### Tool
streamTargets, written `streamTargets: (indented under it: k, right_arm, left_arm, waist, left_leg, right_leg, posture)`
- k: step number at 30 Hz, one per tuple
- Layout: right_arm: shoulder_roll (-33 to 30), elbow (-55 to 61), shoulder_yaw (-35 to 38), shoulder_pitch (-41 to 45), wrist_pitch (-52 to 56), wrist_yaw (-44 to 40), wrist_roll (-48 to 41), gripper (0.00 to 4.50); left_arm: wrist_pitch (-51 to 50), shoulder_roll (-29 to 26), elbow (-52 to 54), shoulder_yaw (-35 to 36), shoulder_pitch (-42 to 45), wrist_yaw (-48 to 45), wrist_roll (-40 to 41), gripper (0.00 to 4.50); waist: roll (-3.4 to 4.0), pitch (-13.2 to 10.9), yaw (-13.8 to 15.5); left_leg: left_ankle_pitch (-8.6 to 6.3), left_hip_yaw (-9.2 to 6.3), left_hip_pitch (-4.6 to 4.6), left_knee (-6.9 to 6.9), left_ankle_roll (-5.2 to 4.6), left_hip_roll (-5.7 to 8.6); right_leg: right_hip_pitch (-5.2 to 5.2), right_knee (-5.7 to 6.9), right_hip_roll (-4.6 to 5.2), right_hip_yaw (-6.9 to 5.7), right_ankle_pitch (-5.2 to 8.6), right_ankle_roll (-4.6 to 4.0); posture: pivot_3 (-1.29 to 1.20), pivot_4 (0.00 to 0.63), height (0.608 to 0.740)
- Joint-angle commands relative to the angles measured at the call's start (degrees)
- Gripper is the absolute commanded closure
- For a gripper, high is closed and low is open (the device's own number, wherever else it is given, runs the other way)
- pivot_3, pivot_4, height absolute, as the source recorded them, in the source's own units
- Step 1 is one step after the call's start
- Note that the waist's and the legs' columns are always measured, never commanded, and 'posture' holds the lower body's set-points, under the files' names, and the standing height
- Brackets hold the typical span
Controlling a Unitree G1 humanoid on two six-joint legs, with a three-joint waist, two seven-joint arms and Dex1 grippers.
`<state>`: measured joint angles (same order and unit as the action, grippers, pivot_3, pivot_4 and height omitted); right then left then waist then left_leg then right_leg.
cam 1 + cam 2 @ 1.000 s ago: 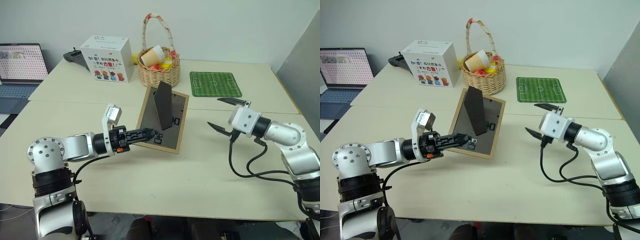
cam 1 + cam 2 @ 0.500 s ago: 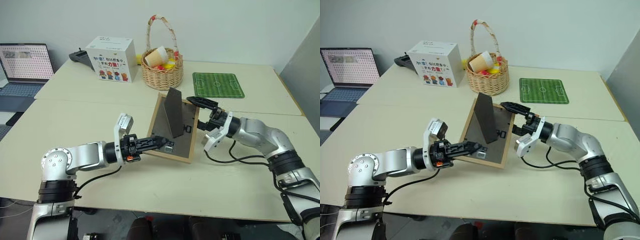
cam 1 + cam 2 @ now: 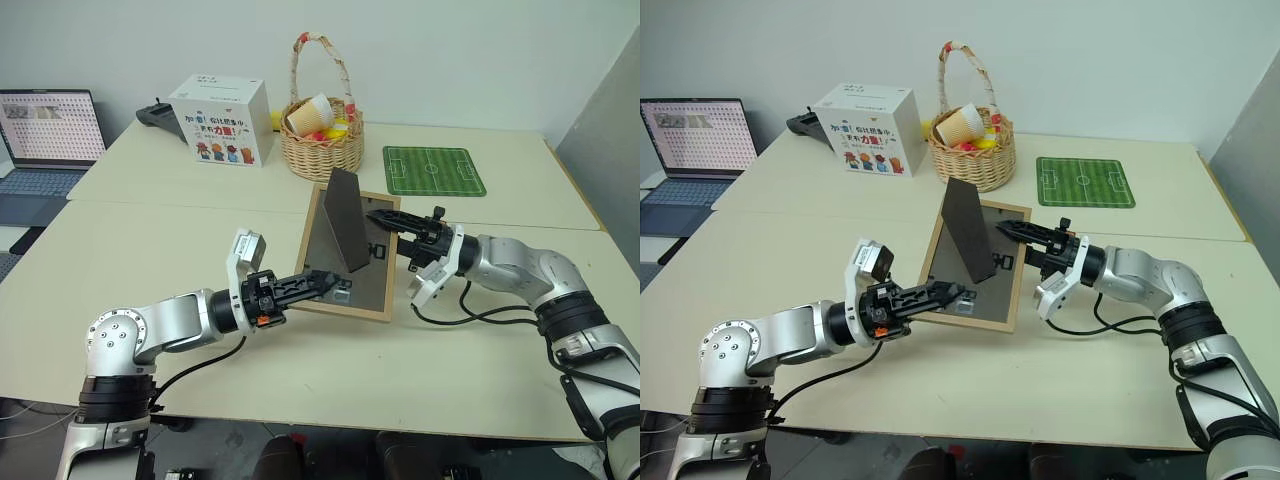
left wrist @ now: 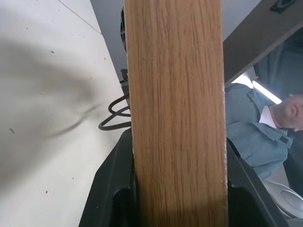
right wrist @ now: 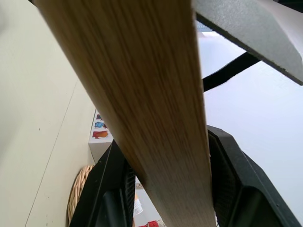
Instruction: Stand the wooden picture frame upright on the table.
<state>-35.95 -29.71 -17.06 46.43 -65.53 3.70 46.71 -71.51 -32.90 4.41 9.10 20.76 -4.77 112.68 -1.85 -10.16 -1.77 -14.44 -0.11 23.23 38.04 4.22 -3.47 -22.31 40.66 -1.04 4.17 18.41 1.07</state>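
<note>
The wooden picture frame (image 3: pixel 372 282) is held tilted over the table (image 3: pixel 480 370), dark back panel facing up and its stand (image 3: pixel 345 222) folded out. My left gripper (image 3: pixel 325 283) is shut on the frame's near lower edge. In the left wrist view the light wood rail (image 4: pixel 175 118) fills the space between the black fingers (image 4: pixel 109 189). My right gripper (image 3: pixel 388 232) is shut on the frame's right edge, with its upper finger lying across the back panel. The right wrist view has the wood rail (image 5: pixel 142 85) pressed between both fingers (image 5: pixel 227 175).
At the back of the table stand a wicker basket (image 3: pixel 320 140) with cups and a white printed box (image 3: pixel 218 118). A green football-pitch mat (image 3: pixel 433 170) lies at the back right. A laptop (image 3: pixel 45 135) sits at the far left. Cables trail under my right arm.
My right gripper swung left from open over the table to the frame's right edge and closed on it. The left gripper kept its hold.
</note>
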Motion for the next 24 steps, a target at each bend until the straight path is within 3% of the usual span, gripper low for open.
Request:
streamTargets:
  k: [1,4,8,11,14,17,19,24]
  right_arm:
    - [-0.44,0.70,1.25,1.50,-1.40,-0.67,-6.86,3.10]
    - [-0.25,-0.67,-0.55,0.14,1.57,-9.53,-19.83,3.14]
    - [1.58,2.73,-2.60,-2.82,13.66,-26.01,-40.49,3.14]
    - [5.27,6.46,-2.63,-3.95,28.98,-39.25,-55.06,3.15]
    - [8.79,8.02,-1.05,-3.69,42.51,-46.33,-63.53,3.15]
    - [13.06,7.29,0.76,-2.32,67.93,-52.67,-74.85,3.15]
    - [15.09,5.44,2.17,-1.62,78.76,-56.40,-79.06,3.15]
    - [18.96,-4.30,4.38,1.31,87.65,-61.55,-78.23,3.15]
  left_arm:
    - [2.53,0.16,1.23,2.49,0.08,-0.10,0.32,2.03]
    - [3.52,-3.03,-2.61,5.82,2.74,0.87,0.32,1.44]
    - [5.59,-8.40,-1.95,8.71,1.20,1.71,0.32,0.63]
    - [8.67,-10.97,4.00,11.52,-2.04,0.98,-8.75,0.05]
    - [12.54,-12.52,11.53,11.69,-4.95,-0.82,-19.98,0.00]
    - [17.90,-11.14,21.04,11.27,-8.15,-2.67,-29.36,0.00]
    - [20.60,-12.12,26.84,8.35,-10.60,-6.70,-37.20,0.00]
    - [27.50,-13.09,30.40,3.24,-17.61,-15.32,-52.85,0.00]
  waist:
    - [0.00,0.00,0.00]
    - [0.00,0.00,-0.02]
    - [-0.02,-0.01,-0.30]
    - [0.00,-0.03,-0.53]
    - [0.01,-0.03,-0.49]
    - [0.04,-0.05,-0.22]
    - [0.04,-0.05,-0.02]
    - [0.15,-0.12,0.02]
  left_leg:
    - [0.00,0.01,-0.01,0.00,0.00,0.00]
    - [0.00,0.02,-0.03,0.00,0.00,0.00]
    - [-0.01,0.01,-0.14,-0.05,-0.03,-0.03]
    - [-0.02,0.01,-0.19,-0.10,-0.04,-0.19]
    - [-0.02,-0.04,-0.22,-0.10,-0.06,-0.20]
    - [-0.02,-0.16,-0.20,-0.10,-0.05,-0.17]
    - [-0.01,-0.11,-0.20,-0.11,-0.04,-0.18]
    - [-0.14,0.15,-0.21,-0.19,-0.26,0.03]
  right_leg:
    - [0.00,0.00,0.00,0.00,0.00,0.00]
    - [0.03,0.00,0.00,-0.01,0.00,0.00]
    - [0.12,-0.01,-0.03,0.00,0.00,-0.01]
    - [0.15,-0.05,0.09,0.01,0.01,-0.02]
    - [0.19,-0.02,0.10,-0.02,0.01,-0.02]
    - [0.21,-0.03,0.09,-0.05,0.01,-0.02]
    - [0.21,-0.05,0.10,-0.04,0.01,-0.02]
    - [0.17,-0.22,-0.03,-0.05,0.02,-0.03]
  posture:
    - [0.00,0.150,0.740]
    - [0.00,0.150,0.740]
    - [0.00,0.150,0.740]
    - [0.00,0.150,0.740]
    - [0.00,0.150,0.740]
    - [0.00,0.150,0.740]
    - [0.00,0.150,0.740]
    - [0.00,0.150,0.740]
